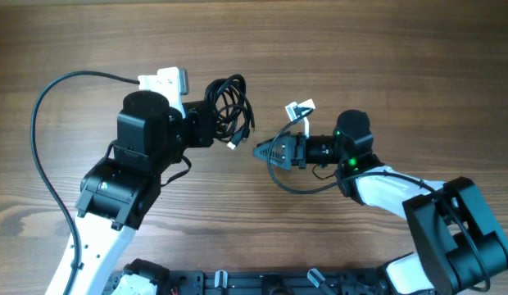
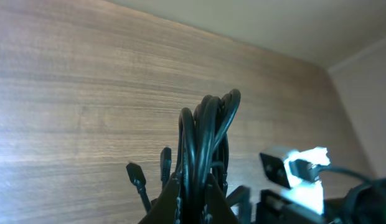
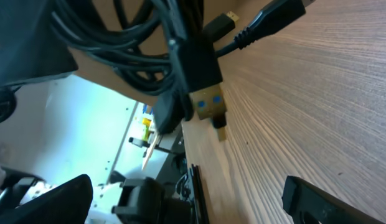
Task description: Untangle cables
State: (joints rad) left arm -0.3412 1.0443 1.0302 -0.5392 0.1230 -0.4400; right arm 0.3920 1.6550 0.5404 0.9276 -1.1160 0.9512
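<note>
1. The overhead camera is looking straight down on the table point(image 1: 385, 49) from well above. It is taking in both arms, which are entering from the lower edge of the frame.
2. The left wrist camera is sitting high and facing along the tabletop toward its far edge. The cables point(image 2: 205, 137) are standing very near the lens, rising from the left gripper point(image 2: 192, 208) at the bottom edge.
3. The right wrist camera is viewing at a strong tilt, with the wood running up the right side. It is sitting very close to the plug ends point(image 3: 205, 106).
4. All three views are sharing the cables.
</note>
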